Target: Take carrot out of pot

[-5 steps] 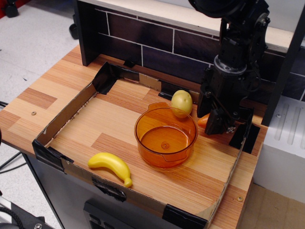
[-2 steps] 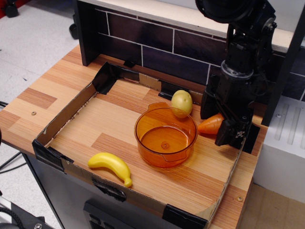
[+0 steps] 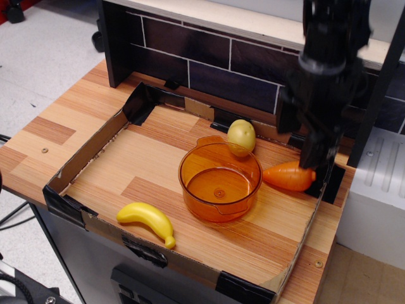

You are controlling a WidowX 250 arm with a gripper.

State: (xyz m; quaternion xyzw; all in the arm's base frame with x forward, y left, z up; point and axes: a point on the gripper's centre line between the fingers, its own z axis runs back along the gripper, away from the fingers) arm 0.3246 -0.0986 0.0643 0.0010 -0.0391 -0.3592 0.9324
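Note:
The orange carrot (image 3: 289,176) lies on its side on the wooden surface, just right of the pot, tip pointing left. The translucent orange pot (image 3: 187,183) stands upright in the middle of the tray, and I see nothing inside it. My gripper (image 3: 302,144) hangs just above the carrot's thick right end. Its black fingers (image 3: 314,152) are spread, hold nothing and are clear of the carrot.
A yellow-green ball (image 3: 241,136) sits against the pot's far rim. A yellow banana (image 3: 147,219) lies near the front left. A low cardboard wall (image 3: 88,152) with black taped corners rings the area. A dark tiled backboard (image 3: 209,57) stands behind.
The gripper has let go of the carrot, risen and shifted slightly right. The carrot, once between the fingers, now lies in full view beside the pot.

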